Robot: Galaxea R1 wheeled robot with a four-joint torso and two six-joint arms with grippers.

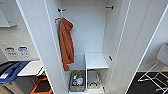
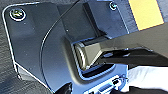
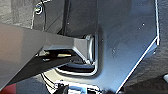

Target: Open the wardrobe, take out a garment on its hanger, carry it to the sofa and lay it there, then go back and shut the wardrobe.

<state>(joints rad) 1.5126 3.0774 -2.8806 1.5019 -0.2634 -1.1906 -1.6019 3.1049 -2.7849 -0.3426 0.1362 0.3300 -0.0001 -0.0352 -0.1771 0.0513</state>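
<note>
The wardrobe (image 1: 95,37) stands wide open in front of the robot, both white doors swung out to the sides and its pale interior bare along the back wall. No maroon varsity jacket hangs inside; the one garment in there is an orange jacket (image 1: 66,45), drooping from a hook near the upper left corner of the compartment and reaching down to the level of a low white shelf (image 1: 96,61). Below the jacket, on the wardrobe floor, sits a basket (image 1: 77,81) holding small items, with a second, lighter container (image 1: 93,80) just beside it. A white chair (image 1: 160,67) stands off to the right on dark flooring. As for either pincer, I cannot tell from the wrist views whether it is spread or pressed together.
</note>
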